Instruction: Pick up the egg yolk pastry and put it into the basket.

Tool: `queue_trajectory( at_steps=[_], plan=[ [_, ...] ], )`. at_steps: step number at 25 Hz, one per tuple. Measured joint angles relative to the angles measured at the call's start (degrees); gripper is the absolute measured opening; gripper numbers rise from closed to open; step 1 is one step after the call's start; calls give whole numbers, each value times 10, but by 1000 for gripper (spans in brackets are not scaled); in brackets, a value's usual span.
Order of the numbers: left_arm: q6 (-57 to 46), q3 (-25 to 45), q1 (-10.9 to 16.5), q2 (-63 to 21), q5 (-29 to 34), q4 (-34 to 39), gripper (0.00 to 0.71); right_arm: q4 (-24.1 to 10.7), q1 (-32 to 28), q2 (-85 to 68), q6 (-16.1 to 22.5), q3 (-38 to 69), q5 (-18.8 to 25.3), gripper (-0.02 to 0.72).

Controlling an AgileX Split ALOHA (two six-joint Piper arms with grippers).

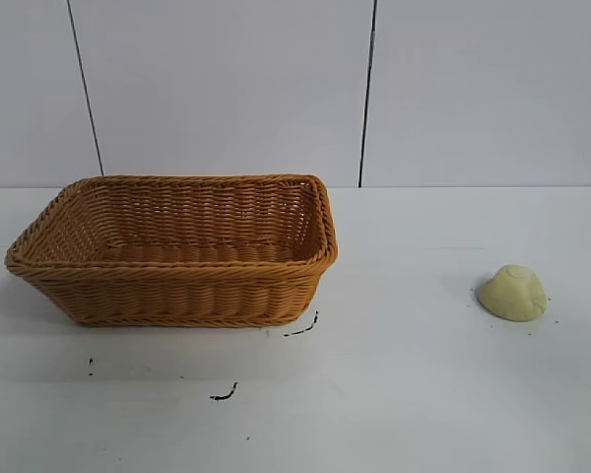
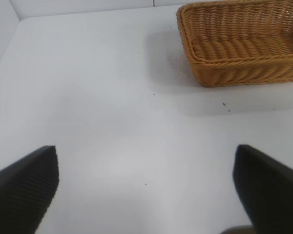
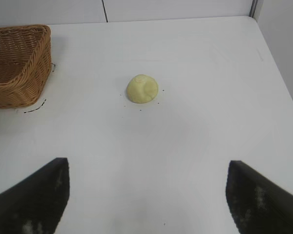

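The egg yolk pastry [image 1: 513,293], a small pale yellow dome, lies on the white table at the right; it also shows in the right wrist view [image 3: 142,88]. The orange-brown wicker basket [image 1: 177,291] stands at the left and holds nothing; part of it shows in the left wrist view [image 2: 244,73] and the right wrist view [image 3: 17,85]. My right gripper [image 3: 147,168] is open and empty, well short of the pastry. My left gripper [image 2: 145,155] is open and empty over bare table, apart from the basket. Neither gripper shows in the exterior view.
Small black marks [image 1: 301,328] lie on the table in front of the basket. A white wall with dark seams [image 1: 367,94] stands behind the table. The table's right edge [image 3: 278,68] shows in the right wrist view.
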Motion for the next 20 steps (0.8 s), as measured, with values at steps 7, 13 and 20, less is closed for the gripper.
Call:
queue_trajectory(
  at_steps=[7,13,20],
  plan=[
    [0,0,0,0,0,0,697,0,0,0,0,0,0,623],
    [0,0,0,0,0,0,697,1,0,24,0,-7,2,623],
    [0,0,0,0,0,0,697,6,0,233,3,-109,2,623]
  ],
)
